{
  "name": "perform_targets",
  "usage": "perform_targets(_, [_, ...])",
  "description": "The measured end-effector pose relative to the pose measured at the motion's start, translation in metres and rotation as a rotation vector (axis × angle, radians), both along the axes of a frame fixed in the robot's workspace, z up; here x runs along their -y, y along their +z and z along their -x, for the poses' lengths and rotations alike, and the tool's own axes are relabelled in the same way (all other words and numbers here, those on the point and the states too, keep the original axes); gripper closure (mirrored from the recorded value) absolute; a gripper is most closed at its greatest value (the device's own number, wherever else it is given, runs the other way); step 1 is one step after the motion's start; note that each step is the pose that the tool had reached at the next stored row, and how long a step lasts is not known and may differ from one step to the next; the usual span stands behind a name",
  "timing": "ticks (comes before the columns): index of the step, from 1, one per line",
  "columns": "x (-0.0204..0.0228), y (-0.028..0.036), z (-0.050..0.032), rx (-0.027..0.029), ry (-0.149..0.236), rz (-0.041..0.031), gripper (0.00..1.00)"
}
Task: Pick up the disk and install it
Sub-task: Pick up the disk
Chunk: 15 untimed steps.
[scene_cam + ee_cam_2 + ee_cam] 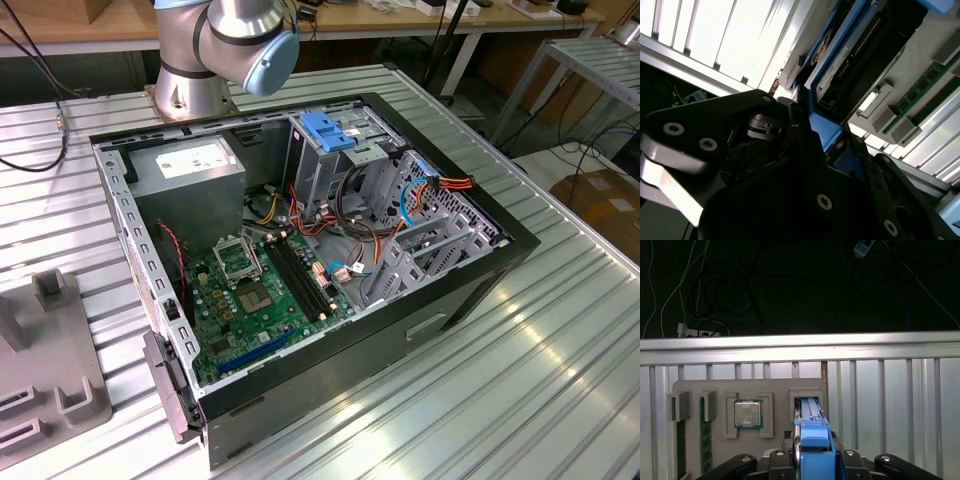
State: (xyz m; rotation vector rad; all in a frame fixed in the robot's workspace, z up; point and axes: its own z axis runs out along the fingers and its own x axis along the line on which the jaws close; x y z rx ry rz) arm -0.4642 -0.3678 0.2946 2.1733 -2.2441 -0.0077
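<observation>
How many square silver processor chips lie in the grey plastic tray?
1. The square silver processor chip lies in a recess of the grey plastic tray, beside the slot holding the blue-railed disk; part of the tray is hidden.

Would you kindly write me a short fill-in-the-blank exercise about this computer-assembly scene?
1. In the first wrist view, the gripper is at the disk, whose side rails are ____.
2. In the exterior view, the motherboard is coloured ____.
3. The power supply box bears a ____ label.
Missing words: blue; green; white.
</observation>
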Motion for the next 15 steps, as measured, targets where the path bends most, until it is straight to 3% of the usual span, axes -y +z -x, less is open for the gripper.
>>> perform_targets(15, [0.0000, 0.0012, 0.0000, 0.0001, 0.000, 0.0006, 0.63])
